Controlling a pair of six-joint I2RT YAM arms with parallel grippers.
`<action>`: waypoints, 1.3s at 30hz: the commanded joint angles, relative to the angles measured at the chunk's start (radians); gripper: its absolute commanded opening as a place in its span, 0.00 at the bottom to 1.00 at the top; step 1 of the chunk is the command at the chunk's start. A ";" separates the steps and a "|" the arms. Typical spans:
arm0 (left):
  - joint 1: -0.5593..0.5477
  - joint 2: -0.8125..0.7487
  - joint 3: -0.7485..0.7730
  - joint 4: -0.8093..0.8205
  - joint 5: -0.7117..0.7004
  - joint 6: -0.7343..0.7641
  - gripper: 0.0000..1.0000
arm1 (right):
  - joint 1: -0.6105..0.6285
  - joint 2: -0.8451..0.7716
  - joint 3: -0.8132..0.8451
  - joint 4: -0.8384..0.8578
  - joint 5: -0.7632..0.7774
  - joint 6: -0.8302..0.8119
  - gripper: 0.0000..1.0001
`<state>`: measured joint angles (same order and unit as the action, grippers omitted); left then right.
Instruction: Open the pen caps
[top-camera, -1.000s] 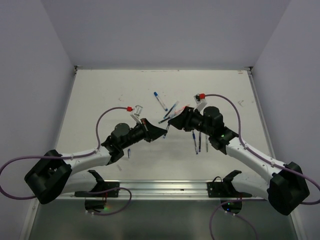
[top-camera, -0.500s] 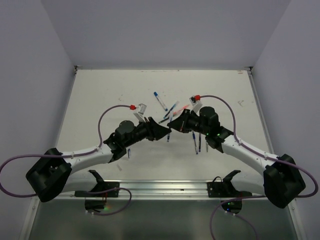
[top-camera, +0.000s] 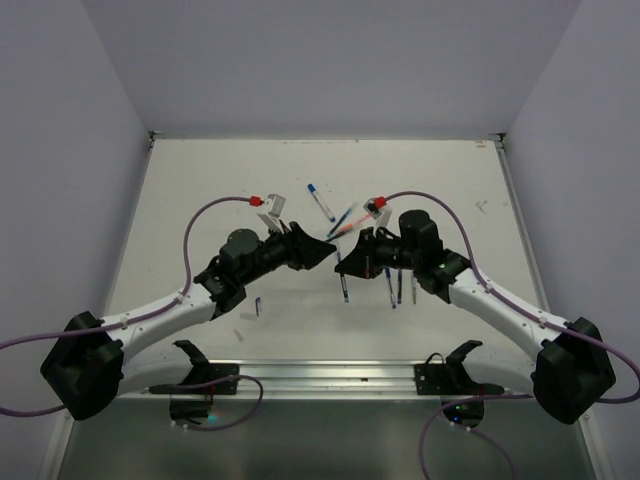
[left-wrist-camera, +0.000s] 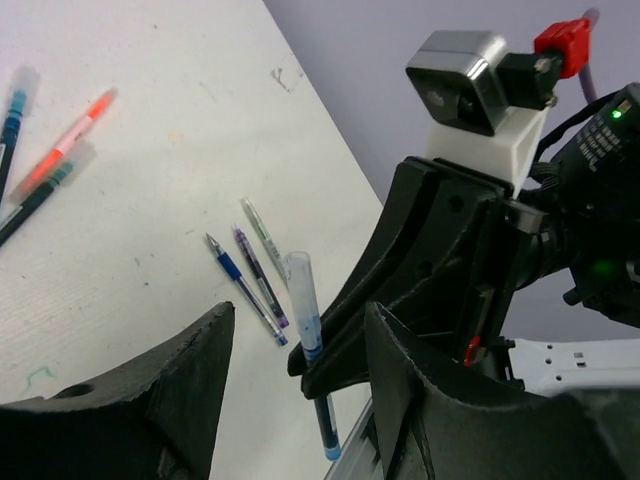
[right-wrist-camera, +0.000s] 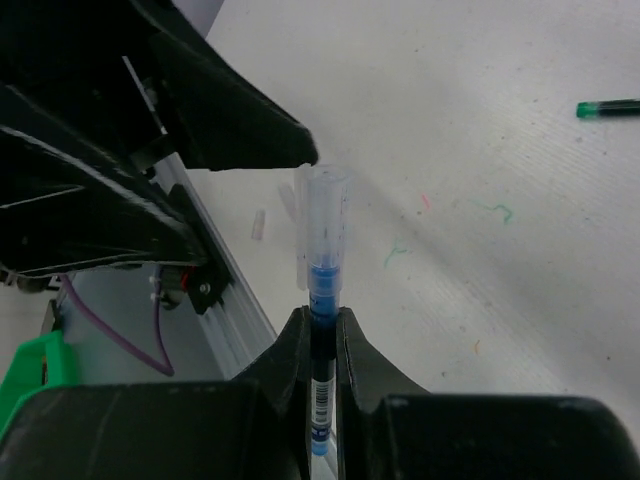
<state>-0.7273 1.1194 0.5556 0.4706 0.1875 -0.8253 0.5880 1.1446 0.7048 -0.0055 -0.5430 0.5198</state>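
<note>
White matte table fills your overhead view. Over it the two white-and-black arms bend inward, the left arm and the right arm, their heads nearly nose to nose near the middle.

Your left gripper holds its black jaws well apart and grips nothing. Your right gripper has its jaws pinched narrow on a thin clear stick pen, which stands up out of them, lifted off the table.

Three slim loose pens lie side by side on the table under the right arm. Farther off you see an orange-red pen and a dark green-tipped pen lying close together.

A clear plastic pen cap sits on the upper end of the held pen, blue showing through its base. It is in the air between the two grippers, in line with the gap of the left jaws. One left fingertip is just beside its top; you cannot tell whether they touch.
</note>
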 joint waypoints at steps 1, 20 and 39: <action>0.003 0.033 0.032 0.046 0.078 0.026 0.57 | -0.001 -0.006 -0.010 0.071 -0.130 -0.024 0.00; 0.003 0.111 0.014 0.165 0.145 -0.044 0.19 | 0.001 0.020 -0.036 0.168 -0.158 0.037 0.00; 0.016 0.215 0.408 -0.455 -0.396 -0.212 0.00 | 0.170 0.053 0.024 -0.129 0.359 -0.103 0.00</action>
<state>-0.7315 1.3304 0.8799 0.0769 -0.0357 -0.9993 0.7399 1.1877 0.7303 -0.0647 -0.2420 0.4500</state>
